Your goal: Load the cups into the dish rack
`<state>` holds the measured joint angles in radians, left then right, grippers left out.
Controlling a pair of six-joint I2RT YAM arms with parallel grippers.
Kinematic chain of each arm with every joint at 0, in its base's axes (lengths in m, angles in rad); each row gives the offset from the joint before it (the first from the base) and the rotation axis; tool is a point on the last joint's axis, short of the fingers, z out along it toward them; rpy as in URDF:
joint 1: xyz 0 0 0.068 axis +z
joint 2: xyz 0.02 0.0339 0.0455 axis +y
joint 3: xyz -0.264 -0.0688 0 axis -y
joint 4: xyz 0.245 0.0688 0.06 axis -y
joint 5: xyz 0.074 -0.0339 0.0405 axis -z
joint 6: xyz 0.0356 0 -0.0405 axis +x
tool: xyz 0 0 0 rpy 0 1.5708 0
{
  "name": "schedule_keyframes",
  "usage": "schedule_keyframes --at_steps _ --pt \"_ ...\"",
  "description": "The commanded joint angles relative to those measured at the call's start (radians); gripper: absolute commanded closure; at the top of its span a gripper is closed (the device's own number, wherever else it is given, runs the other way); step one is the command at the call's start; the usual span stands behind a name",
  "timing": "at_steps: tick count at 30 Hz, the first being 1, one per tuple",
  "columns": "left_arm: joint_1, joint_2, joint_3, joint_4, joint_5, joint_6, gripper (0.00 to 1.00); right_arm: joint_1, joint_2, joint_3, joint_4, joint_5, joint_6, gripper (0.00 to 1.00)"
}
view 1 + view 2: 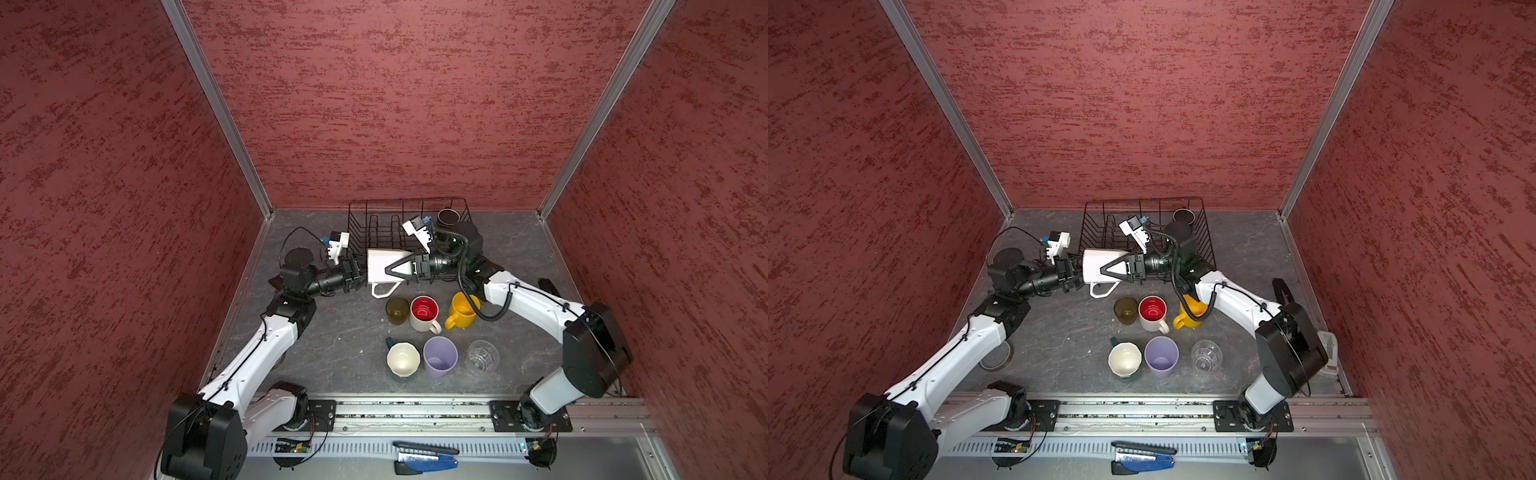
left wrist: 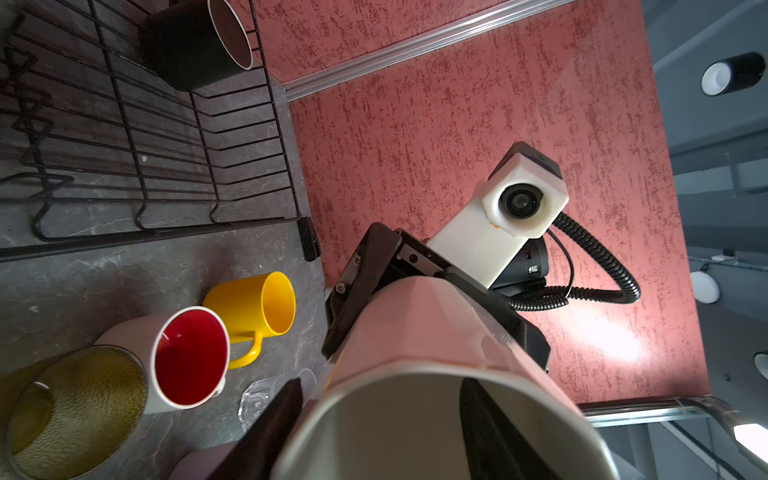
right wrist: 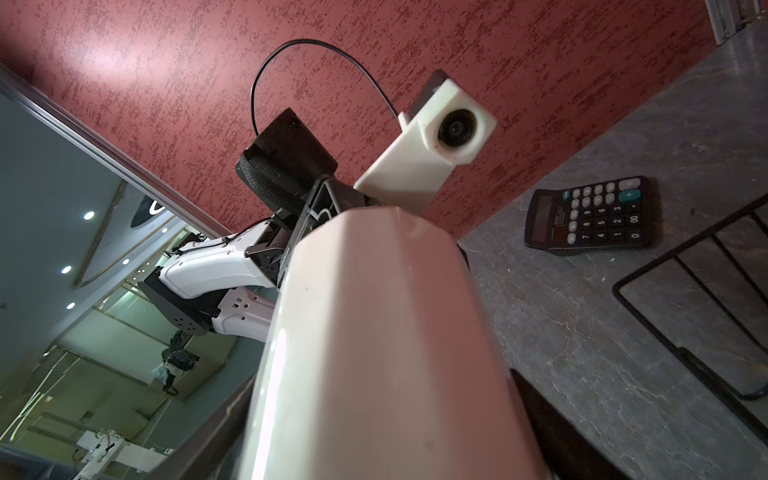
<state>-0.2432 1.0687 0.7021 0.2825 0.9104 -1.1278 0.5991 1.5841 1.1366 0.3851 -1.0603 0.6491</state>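
In both top views the white mug (image 1: 379, 259) is held on its side above the counter (image 1: 324, 340), just in front of the rack (image 1: 374, 220). Its mouth points left and its handle points to the near side. The right fingers (image 1: 390, 269) are clamped around its body. One finger lies on top, and I cannot see the other. The left fingers (image 1: 356, 272) are at the mug's mouth. In the left wrist view they stand wide apart, one inside the mug and one outside, so they are loose and do not pinch the rim. A black mug (image 1: 448, 217) stands in the far right corner of the rack. Six more cups stand on the counter in two rows. A brown cup (image 1: 397, 309), a red mug (image 1: 424, 311) and a yellow mug (image 1: 461, 311) are near the white mug. A teal mug (image 1: 403, 359), a purple cup (image 1: 439, 357) and a glass (image 1: 482, 355) are closer to the front. In the right wrist view a calculator (image 3: 594, 214) lies on the counter near the rack.
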Motion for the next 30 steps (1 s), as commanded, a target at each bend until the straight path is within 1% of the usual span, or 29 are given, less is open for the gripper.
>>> schedule_keyframes --at_steps 1,6,7,13,14,17,20,23,26,30 --pt "0.002 -0.004 0.031 -0.001 -0.001 0.016 0.23 0.004 -0.066 0.074 -0.044 0.066 -0.054 0.89" --pt "0.007 -0.042 0.036 -0.083 -0.037 0.072 0.02 0.002 -0.095 0.118 -0.190 0.129 -0.113 0.91" --pt "0.009 -0.053 0.039 -0.108 -0.050 0.084 0.00 0.000 -0.099 0.133 -0.231 0.145 -0.124 0.92" --pt "0.036 -0.121 0.048 -0.268 -0.131 0.167 0.00 -0.046 -0.125 0.202 -0.489 0.233 -0.208 0.94" --pt "0.046 -0.134 0.048 -0.293 -0.144 0.178 0.00 -0.055 -0.156 0.211 -0.538 0.257 -0.236 0.94" --pt "0.079 -0.183 0.038 -0.356 -0.186 0.210 0.01 -0.079 -0.187 0.263 -0.709 0.358 -0.319 0.94" --pt "0.117 -0.241 0.029 -0.412 -0.232 0.242 0.01 -0.106 -0.194 0.328 -0.862 0.474 -0.374 0.94" --pt "0.144 -0.303 0.044 -0.528 -0.319 0.311 0.01 -0.132 -0.173 0.407 -1.011 0.605 -0.424 0.94" --pt "0.161 -0.367 0.061 -0.635 -0.412 0.374 0.01 -0.181 -0.137 0.463 -1.100 0.676 -0.438 0.94" --pt "0.177 -0.438 0.073 -0.708 -0.475 0.408 0.01 -0.223 -0.060 0.536 -1.190 0.810 -0.476 0.95"
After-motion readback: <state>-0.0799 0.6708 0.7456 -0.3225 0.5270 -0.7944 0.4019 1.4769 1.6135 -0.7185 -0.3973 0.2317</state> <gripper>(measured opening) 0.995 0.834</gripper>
